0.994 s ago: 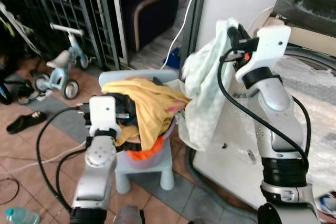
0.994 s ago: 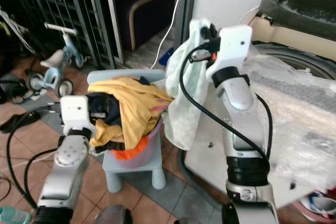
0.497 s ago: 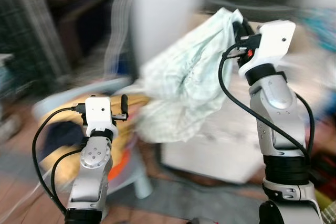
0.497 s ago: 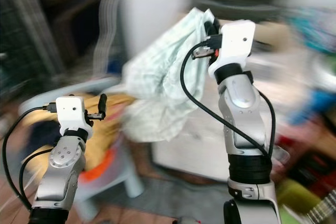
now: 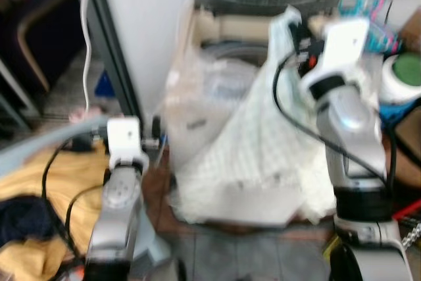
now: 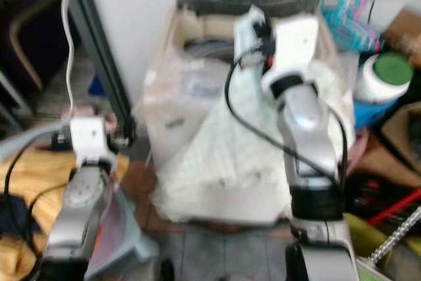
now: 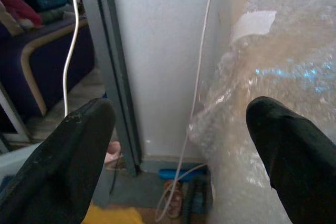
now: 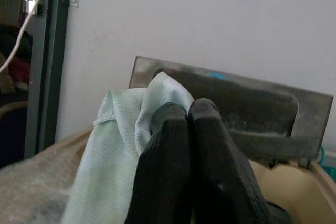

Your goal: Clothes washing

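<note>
My right gripper [image 5: 297, 32] is raised over the top of the washing machine [image 5: 217, 77] and is shut on a pale green checked cloth [image 5: 263, 149]. The cloth hangs down in front of the machine. In the right wrist view the pressed fingers [image 8: 187, 111] pinch the cloth's top edge [image 8: 121, 145], with the machine's raised lid [image 8: 252, 103] behind. My left gripper [image 7: 181, 119] is open and holds nothing, low beside the bubble-wrapped machine side [image 7: 283, 61]. A yellow garment [image 5: 39, 182] lies at the lower left.
A grey metal door post [image 5: 112, 51] and a white cable [image 5: 84, 24] stand left of the machine. A green-lidded white jar [image 5: 404, 74] and coloured clutter sit to the right. A dark sofa [image 7: 37, 61] is further left.
The camera has swung right, from the clothes basket to the washing machine. My right gripper still holds the green cloth, which now hangs before the machine.
</note>
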### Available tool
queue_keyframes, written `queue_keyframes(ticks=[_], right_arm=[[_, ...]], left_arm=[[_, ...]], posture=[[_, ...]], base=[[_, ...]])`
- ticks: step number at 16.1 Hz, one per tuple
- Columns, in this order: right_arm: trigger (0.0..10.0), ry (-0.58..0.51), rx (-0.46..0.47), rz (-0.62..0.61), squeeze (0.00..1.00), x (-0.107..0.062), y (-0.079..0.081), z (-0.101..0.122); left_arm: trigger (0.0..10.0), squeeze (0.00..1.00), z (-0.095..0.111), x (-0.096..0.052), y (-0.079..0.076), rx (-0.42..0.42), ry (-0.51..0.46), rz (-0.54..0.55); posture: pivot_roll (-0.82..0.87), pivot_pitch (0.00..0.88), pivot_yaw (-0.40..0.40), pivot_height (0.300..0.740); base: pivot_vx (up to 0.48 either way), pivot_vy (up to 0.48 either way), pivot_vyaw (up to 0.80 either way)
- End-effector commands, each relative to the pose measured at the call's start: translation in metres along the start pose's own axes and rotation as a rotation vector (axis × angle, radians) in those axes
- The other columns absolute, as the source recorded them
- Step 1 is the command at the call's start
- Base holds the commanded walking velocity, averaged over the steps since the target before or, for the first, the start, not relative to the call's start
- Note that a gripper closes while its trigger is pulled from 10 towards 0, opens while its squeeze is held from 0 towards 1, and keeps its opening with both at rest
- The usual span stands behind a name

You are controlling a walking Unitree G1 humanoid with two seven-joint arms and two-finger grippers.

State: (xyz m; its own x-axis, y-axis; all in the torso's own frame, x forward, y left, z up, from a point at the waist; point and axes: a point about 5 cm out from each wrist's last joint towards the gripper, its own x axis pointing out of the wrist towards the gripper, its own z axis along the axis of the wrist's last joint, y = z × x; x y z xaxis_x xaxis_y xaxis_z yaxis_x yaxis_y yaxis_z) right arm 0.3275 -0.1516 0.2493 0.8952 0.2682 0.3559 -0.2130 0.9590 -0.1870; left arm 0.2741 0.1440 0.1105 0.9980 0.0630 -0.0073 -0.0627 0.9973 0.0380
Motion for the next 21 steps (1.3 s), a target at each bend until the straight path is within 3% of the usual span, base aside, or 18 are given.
queue_keyframes(ticks=[1,4,7,11,13,14,16,19,21], right_arm=[[10.0,-0.015,-0.004,0.016,0.0,0.0,0.0,0.004],[10.0,-0.025,-0.019,0.108,0.0,0.001,0.011,0.005],[10.0,-0.051,-0.098,0.28,0.0,0.002,0.026,0.006],[10.0,-0.049,-0.122,0.248,0.0,0.011,0.02,0.006],[10.0,-0.11,-0.19,0.279,0.0,0.033,0.008,0.023],[10.0,-0.118,-0.201,0.289,0.0,0.036,0.007,0.025],[10.0,-0.173,-0.257,0.371,0.0,0.059,0.005,0.048],[10.0,-0.222,-0.241,0.428,0.0,0.083,0.002,0.072],[10.0,-0.34,-0.32,0.363,0.0,0.098,-0.006,0.106]], left_arm=[[10.0,0.0,0.001,-0.001,-0.002,0.006,-0.008,-0.006],[10.0,0.0,-0.003,-0.003,0.009,-0.023,0.016,0.039],[10.0,0.0,-0.004,-0.003,0.007,-0.031,0.026,0.033],[10.0,0.0,-0.005,-0.004,0.008,-0.029,0.026,0.035],[10.0,0.0,-0.005,-0.002,0.008,-0.029,0.028,0.032],[10.0,0.0,-0.004,-0.002,0.008,-0.029,0.028,0.031],[10.0,0.0,-0.003,0.0,0.005,-0.034,0.022,0.023],[10.0,0.0,-0.004,-0.001,0.006,-0.032,0.033,0.049],[10.0,0.0,-0.005,-0.001,0.008,-0.007,0.04,0.08]], posture=[[-0.04,0.004,-0.001,0.74],[-0.04,0.004,-0.002,0.74],[-0.04,0.002,-0.003,0.74],[-0.03,0.0,-0.005,0.74],[-0.03,0.0,-0.002,0.74],[-0.04,0.0,-0.002,0.74],[-0.04,0.0,-0.008,0.74],[-0.03,0.0,-0.013,0.74],[-0.03,0.0,-0.012,0.74]], base=[[0.0,0.0,0.0],[0.231,0.0,0.0],[0.426,0.0,0.0],[0.48,0.0,0.0],[0.48,0.0,0.0],[0.48,0.0,0.0],[0.48,0.0,0.0],[0.418,0.0,0.0],[0.0,0.0,0.0]])
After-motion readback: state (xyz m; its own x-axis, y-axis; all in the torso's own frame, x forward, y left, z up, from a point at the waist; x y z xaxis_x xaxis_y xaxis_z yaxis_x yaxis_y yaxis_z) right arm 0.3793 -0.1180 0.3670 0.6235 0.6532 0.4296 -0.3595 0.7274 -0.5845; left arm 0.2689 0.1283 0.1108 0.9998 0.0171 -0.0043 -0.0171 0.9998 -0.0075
